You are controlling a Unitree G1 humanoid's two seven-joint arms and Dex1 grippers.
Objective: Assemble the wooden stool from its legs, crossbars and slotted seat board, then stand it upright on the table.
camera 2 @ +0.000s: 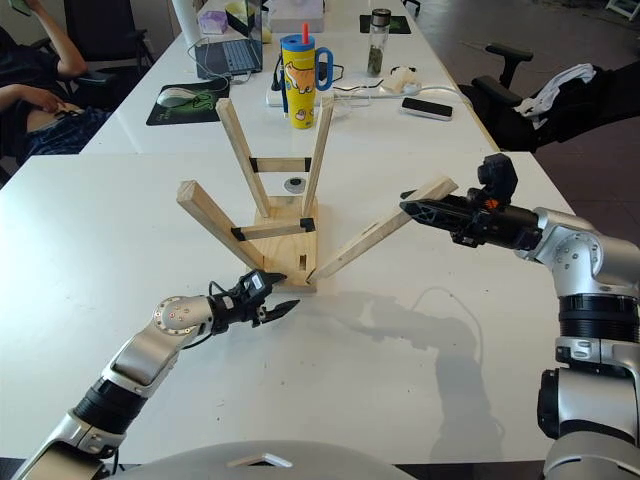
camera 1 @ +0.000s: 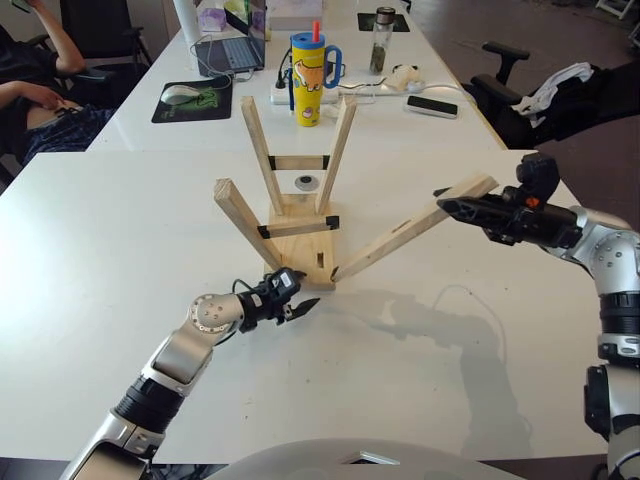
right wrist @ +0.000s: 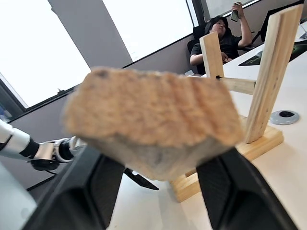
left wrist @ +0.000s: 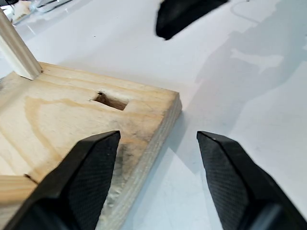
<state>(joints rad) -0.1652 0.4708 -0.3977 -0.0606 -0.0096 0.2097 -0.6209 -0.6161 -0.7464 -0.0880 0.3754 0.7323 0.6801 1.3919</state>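
Observation:
The stool lies upside down with its slotted seat board (camera 1: pixel 300 255) flat on the white table (camera 1: pixel 120 260). Three legs (camera 1: pixel 258 140) stick up from it, the back two joined by a crossbar, the front left one holding a crossbar with a free end. A loose fourth leg (camera 1: pixel 410 235) slants from the board's front right corner up to my right gripper (camera 1: pixel 447 206), which is shut on its upper end (right wrist: pixel 153 120). My left gripper (camera 1: pixel 303 305) hovers low at the board's front edge, open. In the left wrist view its fingers (left wrist: pixel 91 163) straddle the board's corner close to an empty slot (left wrist: pixel 111 100).
Behind the stool are a round table grommet (camera 1: pixel 306 182), a yellow cup (camera 1: pixel 308 80), a phone (camera 1: pixel 432 105), a jar (camera 1: pixel 380 40), a laptop (camera 1: pixel 228 50) and a mouse pad (camera 1: pixel 190 100). An office chair (camera 1: pixel 505 90) stands off the right rear edge.

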